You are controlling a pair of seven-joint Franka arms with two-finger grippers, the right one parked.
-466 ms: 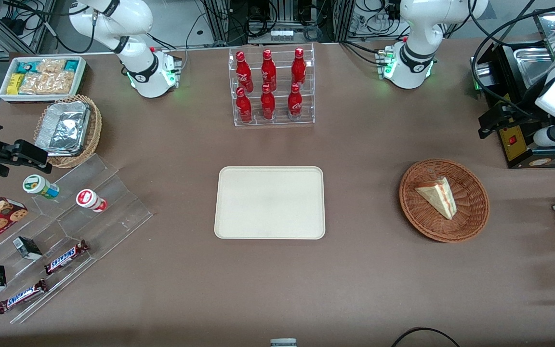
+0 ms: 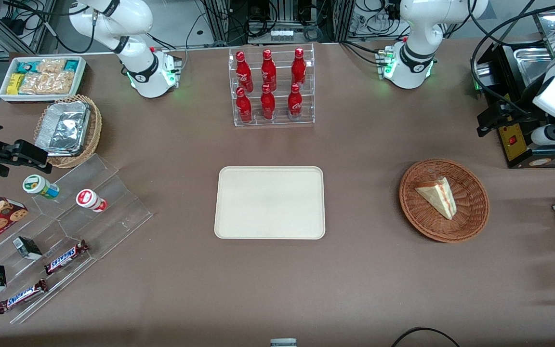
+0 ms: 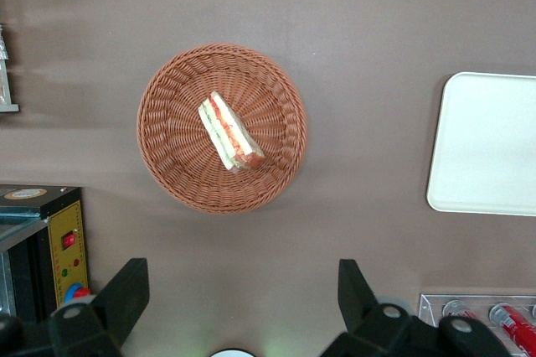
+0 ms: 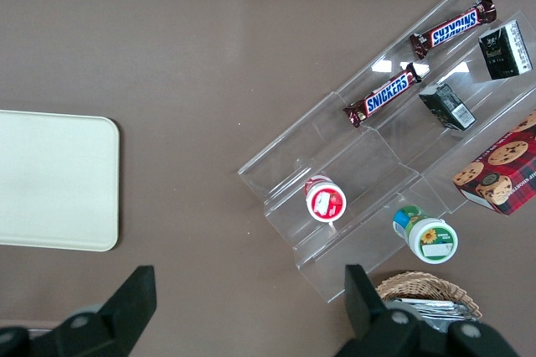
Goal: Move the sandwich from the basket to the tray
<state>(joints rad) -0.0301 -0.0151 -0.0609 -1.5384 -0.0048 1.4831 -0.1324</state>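
Brown matte surface (image 2: 354,270) carries everything, and the cream-beige tray (image 2: 270,202) at its middle serves as the landmark. Toward the working arm's end of the surface from the tray, well apart from it, sits the round reddish-brown wicker basket (image 2: 444,200). Inside the basket lies the sandwich (image 2: 437,196), a pale triangular wedge; in the left wrist view its edge shows red, yellow and green layers (image 3: 229,131). The tray holds nothing.

The tool (image 3: 239,290) of the left arm hangs high above the surface, farther from the front camera than the basket and near the black machine (image 2: 513,125) at the working arm's end. Its two black fingers (image 3: 126,290) stand wide apart, released, gripping nothing, and it touches neither the basket nor the sandwich.

Farther from the front camera than the tray stands a clear rack with six red bottles (image 2: 269,86). Toward the parked arm's end from the tray lie a clear stepped stand (image 2: 89,202) with two Snickers bars (image 2: 65,257), a tan wicker basket with foil containers (image 2: 68,130) and a white bin of snack packets (image 2: 42,77).
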